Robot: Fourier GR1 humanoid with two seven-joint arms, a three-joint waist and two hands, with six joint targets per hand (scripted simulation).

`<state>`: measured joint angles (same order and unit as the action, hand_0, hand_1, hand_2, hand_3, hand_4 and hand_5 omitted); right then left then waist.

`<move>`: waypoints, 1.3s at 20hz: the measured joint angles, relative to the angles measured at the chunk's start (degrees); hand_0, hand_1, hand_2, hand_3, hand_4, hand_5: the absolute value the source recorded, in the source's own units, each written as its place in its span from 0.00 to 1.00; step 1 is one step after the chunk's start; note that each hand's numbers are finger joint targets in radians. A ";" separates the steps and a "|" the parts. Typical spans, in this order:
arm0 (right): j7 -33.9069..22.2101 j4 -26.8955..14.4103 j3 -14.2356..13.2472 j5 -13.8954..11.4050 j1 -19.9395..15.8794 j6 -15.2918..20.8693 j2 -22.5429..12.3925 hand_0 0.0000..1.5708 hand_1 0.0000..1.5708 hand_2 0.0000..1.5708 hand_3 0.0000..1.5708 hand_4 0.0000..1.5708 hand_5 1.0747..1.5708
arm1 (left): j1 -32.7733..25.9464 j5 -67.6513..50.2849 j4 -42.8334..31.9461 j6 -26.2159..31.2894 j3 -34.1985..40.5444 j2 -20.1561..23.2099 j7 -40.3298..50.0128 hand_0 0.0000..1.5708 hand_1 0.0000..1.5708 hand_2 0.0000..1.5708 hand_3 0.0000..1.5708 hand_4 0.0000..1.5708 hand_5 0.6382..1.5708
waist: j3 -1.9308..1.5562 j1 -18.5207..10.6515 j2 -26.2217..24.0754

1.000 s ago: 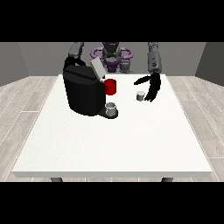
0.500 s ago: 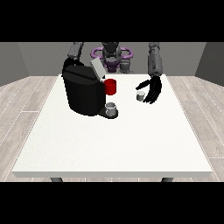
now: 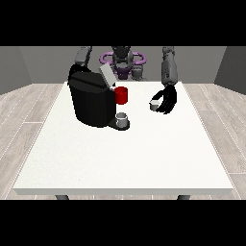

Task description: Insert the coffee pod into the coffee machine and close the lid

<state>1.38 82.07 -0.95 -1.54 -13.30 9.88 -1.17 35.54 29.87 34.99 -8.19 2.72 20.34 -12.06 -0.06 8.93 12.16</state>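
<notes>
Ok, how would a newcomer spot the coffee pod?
Start at the black coffee machine on the white table. Look past its red mug to the robot hand at the view's right. The coffee pod is the small grey cup beside it.

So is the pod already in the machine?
No, the coffee pod sits on the table beside the hand at the view's right, apart from the coffee machine.

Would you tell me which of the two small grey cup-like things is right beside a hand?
The coffee pod, out on the table beside the hand at the view's right; the other small grey cup sits at the coffee machine's base.
</notes>
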 measured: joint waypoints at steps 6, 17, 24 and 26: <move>0.51 -0.29 -0.38 1.28 -0.35 -1.36 -0.22 0.00 0.00 0.00 0.00 0.34 1.00 | 1.22 3.76 -2.16 -2.52 -1.17 0.62 0.39 0.65 0.65 0.71 0.57 0.18 1.00 | -0.03 1.06 0.23; 1.87 -3.76 -1.98 2.73 0.50 -1.56 -0.23 0.00 0.00 0.00 0.00 0.28 1.00 | 5.36 4.90 -1.84 2.24 -1.69 1.16 -3.16 0.88 0.88 0.90 0.86 0.37 1.00 | 0.05 0.23 -2.13; 1.56 -7.27 -2.62 2.91 -0.84 -1.59 -0.57 0.00 0.00 0.00 0.00 0.32 1.00 | 11.19 4.80 1.21 8.02 -2.13 0.88 -1.53 0.79 0.79 0.84 0.82 0.36 1.00 | 0.04 -0.50 -4.42; 1.28 -7.50 -2.52 2.92 -1.45 -1.73 -0.61 0.00 0.00 0.00 0.00 0.26 1.00 | 13.16 4.60 1.72 10.10 -1.87 1.85 -1.53 0.80 0.80 0.85 0.82 0.35 1.00 | 0.05 -0.15 -4.49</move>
<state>2.66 74.57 -3.46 1.38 -14.75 8.15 -1.78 48.70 34.47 36.71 1.91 0.85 22.18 -13.59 -0.01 8.78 7.67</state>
